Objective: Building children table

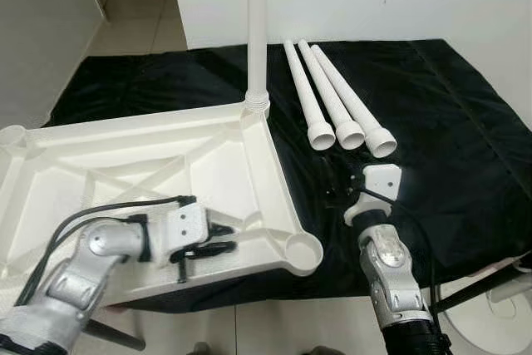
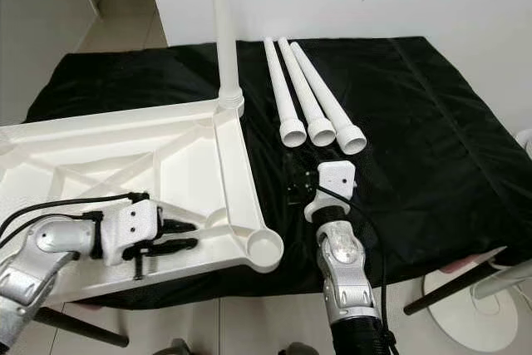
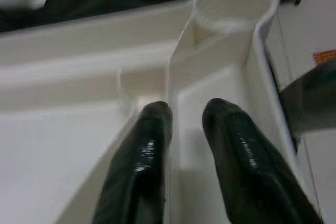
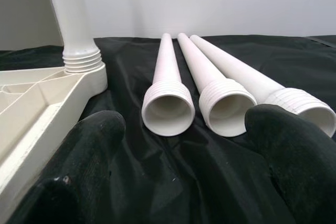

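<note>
Tabletop (image 1: 125, 164), a white ribbed plastic slab lying underside-up at nine o'clock with one white leg (image 1: 258, 22) already upright, has the left gripper (image 1: 218, 239) open and empty over a rib, and the spread-fingered, empty right gripper (image 1: 337, 193) should square up on the nearest of three loose white tubular legs (image 1: 337, 110) at twelve o'clock.

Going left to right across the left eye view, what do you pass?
left gripper → upside-down tabletop → its standing leg → three loose legs → right gripper
</note>
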Tool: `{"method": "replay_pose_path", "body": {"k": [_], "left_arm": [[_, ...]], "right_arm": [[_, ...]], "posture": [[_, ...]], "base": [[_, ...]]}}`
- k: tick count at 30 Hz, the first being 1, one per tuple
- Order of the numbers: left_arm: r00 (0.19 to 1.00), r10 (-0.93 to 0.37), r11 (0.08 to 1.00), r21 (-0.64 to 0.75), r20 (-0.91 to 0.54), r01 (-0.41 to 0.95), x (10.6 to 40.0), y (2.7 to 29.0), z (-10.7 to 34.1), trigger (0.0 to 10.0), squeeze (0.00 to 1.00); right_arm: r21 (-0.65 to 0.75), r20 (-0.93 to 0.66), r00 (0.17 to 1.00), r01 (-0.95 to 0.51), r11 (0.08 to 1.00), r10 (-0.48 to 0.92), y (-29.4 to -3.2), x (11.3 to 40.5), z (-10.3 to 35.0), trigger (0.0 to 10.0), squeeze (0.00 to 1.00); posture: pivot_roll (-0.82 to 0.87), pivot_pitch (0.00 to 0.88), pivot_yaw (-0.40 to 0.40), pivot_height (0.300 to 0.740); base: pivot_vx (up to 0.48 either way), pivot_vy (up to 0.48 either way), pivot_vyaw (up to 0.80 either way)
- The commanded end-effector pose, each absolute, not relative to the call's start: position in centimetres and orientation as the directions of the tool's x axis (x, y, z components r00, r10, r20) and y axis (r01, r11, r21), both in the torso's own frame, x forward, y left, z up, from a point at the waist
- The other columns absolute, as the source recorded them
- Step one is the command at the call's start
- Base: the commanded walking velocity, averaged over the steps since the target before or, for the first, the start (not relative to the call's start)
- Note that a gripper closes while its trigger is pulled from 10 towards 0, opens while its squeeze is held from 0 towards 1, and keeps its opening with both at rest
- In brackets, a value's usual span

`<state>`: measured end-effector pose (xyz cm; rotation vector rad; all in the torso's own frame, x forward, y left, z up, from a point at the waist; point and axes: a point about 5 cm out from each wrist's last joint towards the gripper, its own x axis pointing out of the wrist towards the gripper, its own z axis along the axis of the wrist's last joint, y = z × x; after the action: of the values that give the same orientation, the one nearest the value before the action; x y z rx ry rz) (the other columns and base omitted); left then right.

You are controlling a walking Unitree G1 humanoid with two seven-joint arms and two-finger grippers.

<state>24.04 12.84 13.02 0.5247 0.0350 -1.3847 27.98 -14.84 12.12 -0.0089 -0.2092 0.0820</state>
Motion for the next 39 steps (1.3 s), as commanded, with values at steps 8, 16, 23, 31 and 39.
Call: {"method": "replay_pose_path", "body": {"k": [8, 16, 23, 31, 39], "left_arm": [[0.452, -0.886, 0.393, 0.352, -0.104, 0.850, 24.7, 11.0, 15.7, 10.0, 0.00], [0.556, -0.829, 0.533, 0.214, -0.060, 0.819, 25.6, 8.7, 15.5, 10.0, 1.00], [0.643, -0.765, 0.617, 0.256, -0.029, 0.745, 26.4, 7.6, 16.4, 10.0, 0.26], [0.754, -0.654, 0.752, 0.158, 0.063, 0.640, 29.3, 6.3, 19.0, 10.0, 0.00], [0.797, -0.596, 0.802, 0.116, 0.096, 0.586, 31.0, 6.3, 20.3, 10.0, 0.00]], "right_arm": [[-0.006, 0.191, 0.978, -0.080, 0.997, 0.080, -14.5, 28.0, 11.6, 10.0, 0.00], [-0.006, 0.191, 0.979, -0.073, 0.997, 0.073, -14.5, 28.5, 12.0, 10.0, 0.00], [-0.004, 0.192, 0.980, -0.055, 0.998, 0.055, -14.8, 28.9, 12.3, 10.0, 0.00], [0.032, 0.239, 0.970, -0.062, 0.998, 0.053, -14.8, 31.0, 14.5, 10.0, 1.00], [0.023, 0.259, 0.966, -0.002, 1.000, -0.004, -16.0, 32.5, 16.2, 10.0, 0.00]], "posture": [[0.02, 0.039, 0.050, 0.740], [0.02, 0.042, 0.031, 0.740], [0.03, 0.038, 0.018, 0.740], [0.02, 0.053, 0.005, 0.740], [0.00, 0.070, 0.000, 0.740]], "base": [[0.000, 0.000, 0.00], [0.000, 0.000, 0.00], [0.000, 0.000, 0.00], [0.000, 0.000, 0.00], [0.000, 0.000, 0.00]]}}
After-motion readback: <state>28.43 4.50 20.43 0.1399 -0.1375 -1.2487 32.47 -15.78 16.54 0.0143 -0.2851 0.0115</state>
